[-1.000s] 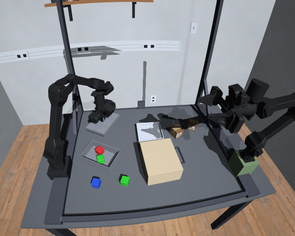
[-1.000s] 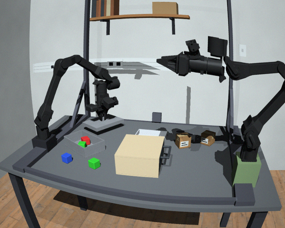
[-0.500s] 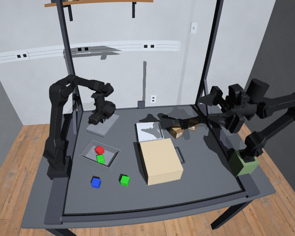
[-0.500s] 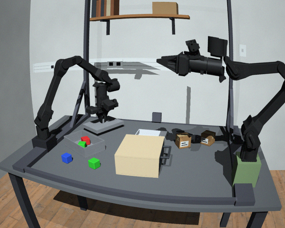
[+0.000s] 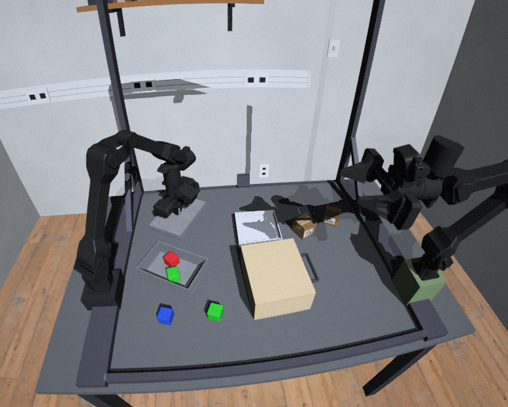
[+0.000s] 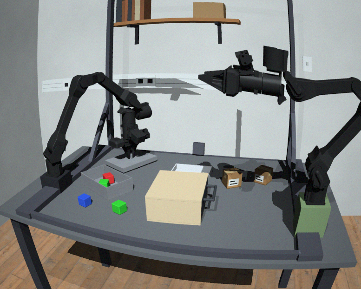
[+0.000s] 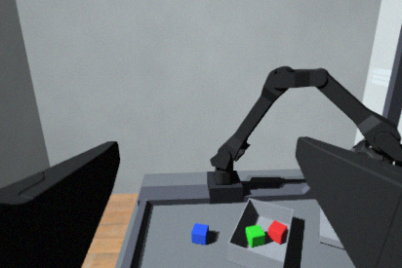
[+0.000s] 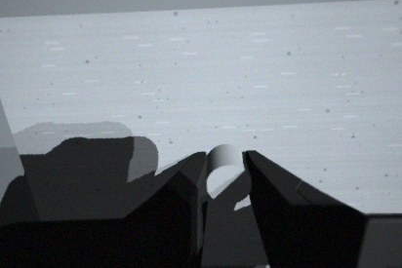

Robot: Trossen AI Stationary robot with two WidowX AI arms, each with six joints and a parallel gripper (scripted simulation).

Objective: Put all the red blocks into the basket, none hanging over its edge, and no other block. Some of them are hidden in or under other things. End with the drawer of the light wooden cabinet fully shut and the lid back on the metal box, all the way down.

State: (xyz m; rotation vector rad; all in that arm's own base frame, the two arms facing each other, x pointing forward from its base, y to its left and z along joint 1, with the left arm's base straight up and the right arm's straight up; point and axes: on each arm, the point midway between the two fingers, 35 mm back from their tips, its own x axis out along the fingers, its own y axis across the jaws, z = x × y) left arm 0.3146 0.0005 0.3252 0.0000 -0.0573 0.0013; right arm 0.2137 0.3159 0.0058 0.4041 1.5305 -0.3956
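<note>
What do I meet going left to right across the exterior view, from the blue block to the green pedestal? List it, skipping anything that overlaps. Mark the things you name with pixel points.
Blue cube-shaped block (image 5: 165, 315) (image 6: 84, 200) (image 7: 200, 234), bright green block on the tabletop (image 5: 214, 311) (image 6: 119, 206), light wooden cabinet (image 5: 278, 271) (image 6: 174, 199), nearer brown cardboard box (image 5: 303, 228) (image 6: 232, 178), farther brown cardboard box (image 5: 331, 220) (image 6: 266, 177), dull green pedestal (image 5: 431, 291) (image 6: 311, 220).

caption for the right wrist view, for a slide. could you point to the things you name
The right gripper (image 5: 175, 212) (image 6: 130, 154) (image 8: 225, 160) shut on the knob (image 6: 131, 156) (image 8: 224, 155) of the pale grey lid (image 5: 182, 226) (image 6: 137, 162) (image 7: 329, 231) (image 8: 195, 68)
</note>
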